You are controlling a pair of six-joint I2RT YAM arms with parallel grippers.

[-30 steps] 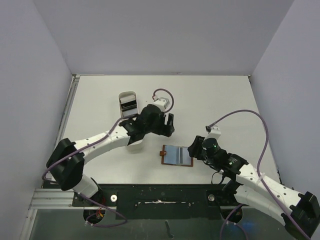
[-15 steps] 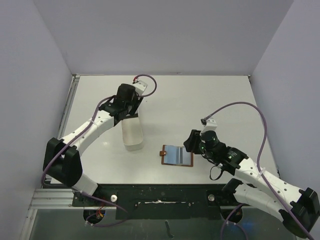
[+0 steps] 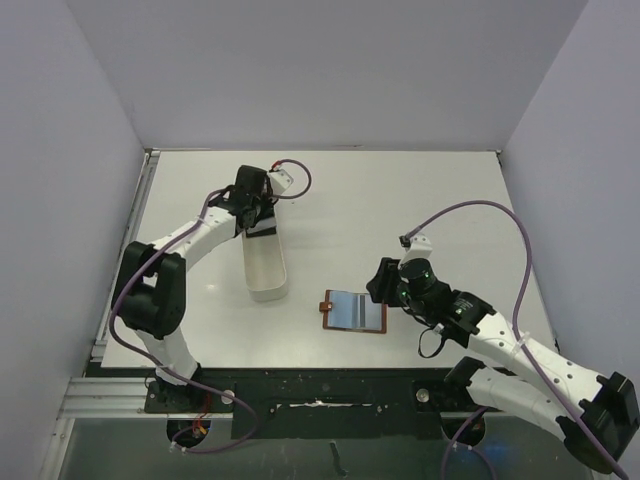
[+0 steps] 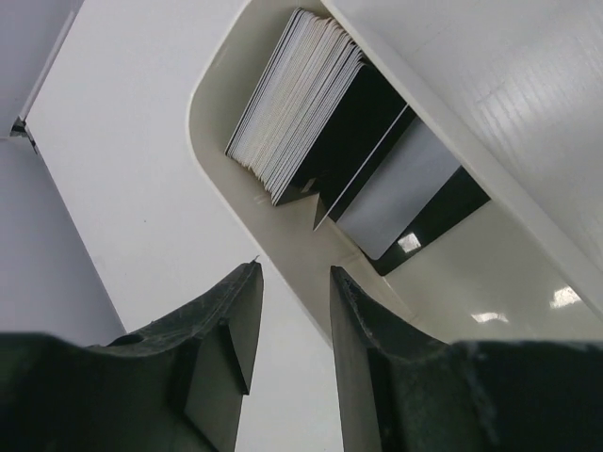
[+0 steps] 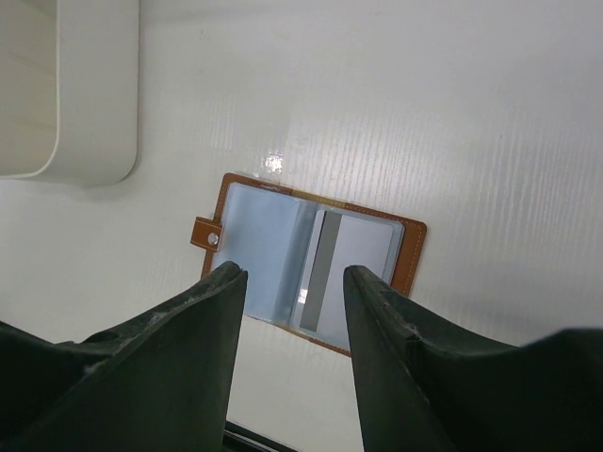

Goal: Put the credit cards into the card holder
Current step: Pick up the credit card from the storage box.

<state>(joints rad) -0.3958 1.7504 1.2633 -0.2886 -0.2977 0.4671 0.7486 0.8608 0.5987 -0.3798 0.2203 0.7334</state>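
Several credit cards (image 4: 300, 102) stand stacked on edge at the far end of the long white tray (image 4: 212, 141), with black cards (image 4: 363, 122) and a grey one (image 4: 400, 193) leaning beside them. My left gripper (image 4: 294, 287) hovers just above that end of the tray (image 3: 266, 268), its jaws apart and nothing between them. The brown card holder (image 5: 259, 245) lies open on the table (image 3: 354, 311), a card with a grey band (image 5: 363, 254) in its right pocket. Above the holder's right side my right gripper (image 5: 292, 282) hangs open and empty (image 3: 380, 287).
The near rounded corner of the tray (image 5: 94, 104) lies left of the holder. The table's left edge and a grey wall (image 4: 38, 85) are close beside the tray's far end. Purple cables loop over both wrists.
My left arm has swung from the table's middle to the far end of the tray, and its jaws have narrowed. The right gripper drew back slightly from the holder.
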